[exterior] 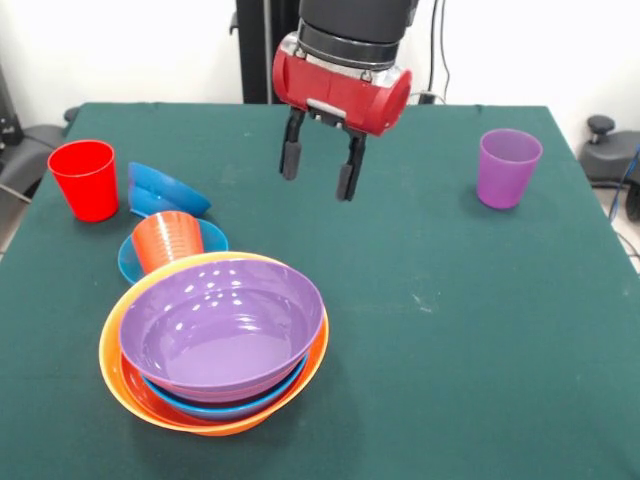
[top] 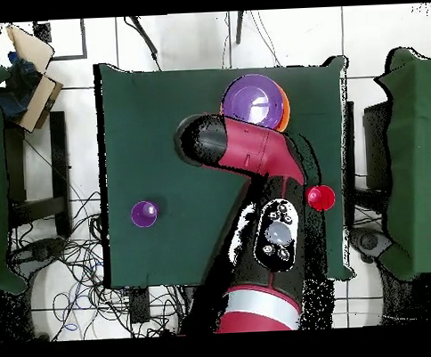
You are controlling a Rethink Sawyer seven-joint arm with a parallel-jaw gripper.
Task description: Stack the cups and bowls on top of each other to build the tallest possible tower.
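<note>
I see pincer [exterior: 320, 170] wide, empty, above bench [exterior: 440, 300] | tower [exterior: 215, 345] purple bowl topmost | purple cup [exterior: 508, 167] apart

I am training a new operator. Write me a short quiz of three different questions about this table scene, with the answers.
1. True or false: the gripper is holding a cup.
2. Which bowl lies topmost in the nested stack? A) light blue B) purple C) red-orange
3. Fill in: the orange-red cup stands upside down in a small ____ bowl.

Key
1. False. Its fingers are open and empty, above the table.
2. B, the purple bowl; the big yellow-orange bowl is outermost.
3. Blue: the small blue bowl. The red cup and the purple cup stand alone.
</note>
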